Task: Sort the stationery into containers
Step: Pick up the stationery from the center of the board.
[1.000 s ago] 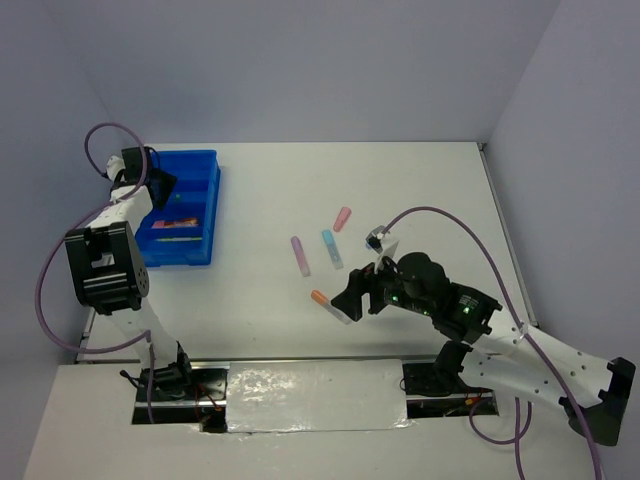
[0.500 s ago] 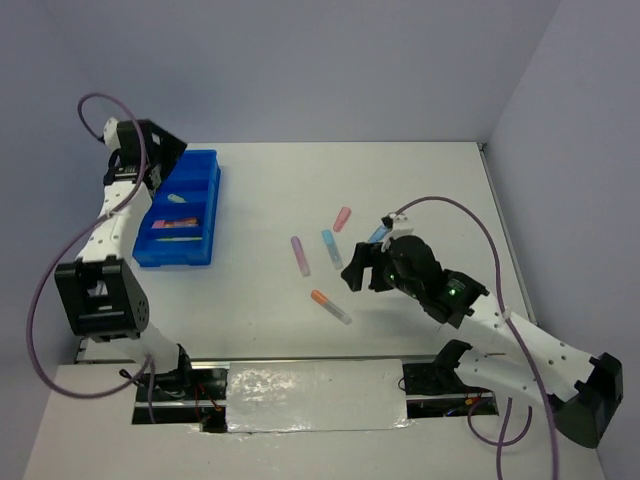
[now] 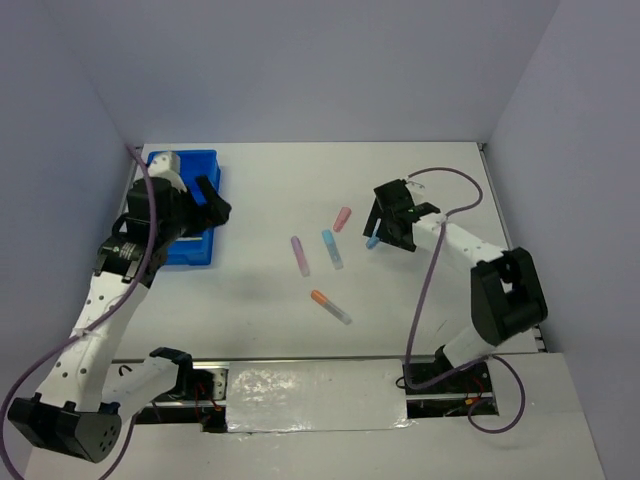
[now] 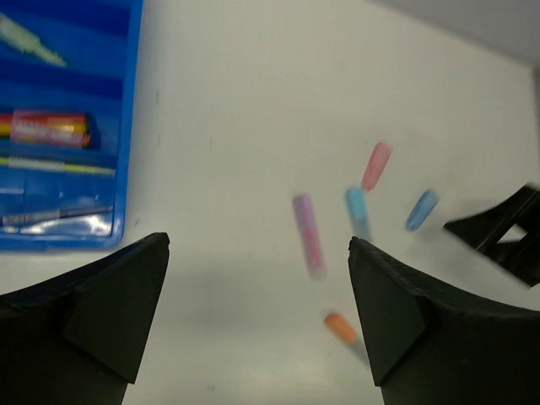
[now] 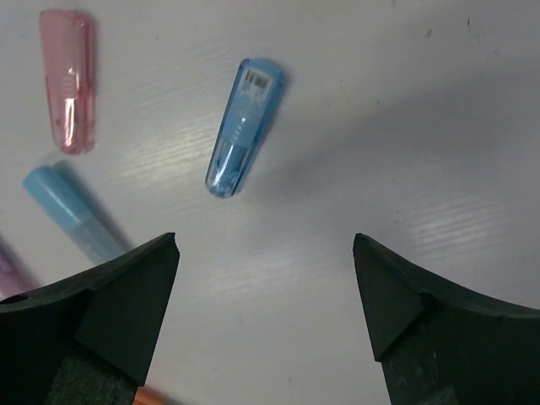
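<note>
One white table (image 3: 300,190); blue tray (image 3: 190,252) far-left, pens inside; left gripper (image 4: 257,245) beside it, right gripper (image 5: 266,240) over blue marker (image 5: 243,126), both wide open, empty; pink marker (image 5: 67,80), light-blue marker (image 5: 72,211), purple marker (image 3: 300,255), orange marker (image 3: 330,306) loose mid-table.

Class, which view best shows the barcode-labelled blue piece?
The right wrist view: the blue piece lies whole and sharp, with its label visible. The top view shows it only as a small blue speck; the left wrist view, as a blurred streak.
</note>
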`<state>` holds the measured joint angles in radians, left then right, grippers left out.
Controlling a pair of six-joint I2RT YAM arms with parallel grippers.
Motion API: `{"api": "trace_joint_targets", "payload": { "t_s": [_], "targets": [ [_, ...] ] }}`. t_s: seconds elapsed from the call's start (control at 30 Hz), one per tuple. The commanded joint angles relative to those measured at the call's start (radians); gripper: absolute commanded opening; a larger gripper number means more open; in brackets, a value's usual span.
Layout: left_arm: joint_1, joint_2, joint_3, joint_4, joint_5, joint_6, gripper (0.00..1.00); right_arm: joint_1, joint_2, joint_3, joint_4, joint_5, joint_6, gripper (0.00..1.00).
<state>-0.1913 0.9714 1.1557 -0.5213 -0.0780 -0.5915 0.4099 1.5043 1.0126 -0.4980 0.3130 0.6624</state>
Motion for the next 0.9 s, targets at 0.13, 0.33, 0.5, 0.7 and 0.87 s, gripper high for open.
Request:
{"api": "trace_joint_targets", "payload": {
  "t_s": [0.13,0.33,0.5,0.7,0.87],
  "targets": [
    [-0.01,-0.074,-0.169,-0.102,0.046,0.216,0.99,-0.031,0.252,0.194,-0.027,0.014,-0.003,0.88],
    [-0.008,-0.122,-0.234,-0.057,0.07,0.214,0.99,-0.031,0.365,0.267,-0.037,0.021,0.005,0.84],
    [-0.008,-0.108,-0.238,-0.057,0.112,0.22,0.99,-0.028,0.386,0.225,-0.039,0.005,0.0,0.74],
    [-0.01,-0.137,-0.246,-0.054,0.104,0.216,0.99,-0.031,0.47,0.201,-0.028,-0.107,-0.053,0.47],
    [-0.013,-0.139,-0.248,-0.049,0.113,0.214,0.99,-0.034,0.442,0.141,0.041,-0.191,-0.095,0.27]
  ]
}}
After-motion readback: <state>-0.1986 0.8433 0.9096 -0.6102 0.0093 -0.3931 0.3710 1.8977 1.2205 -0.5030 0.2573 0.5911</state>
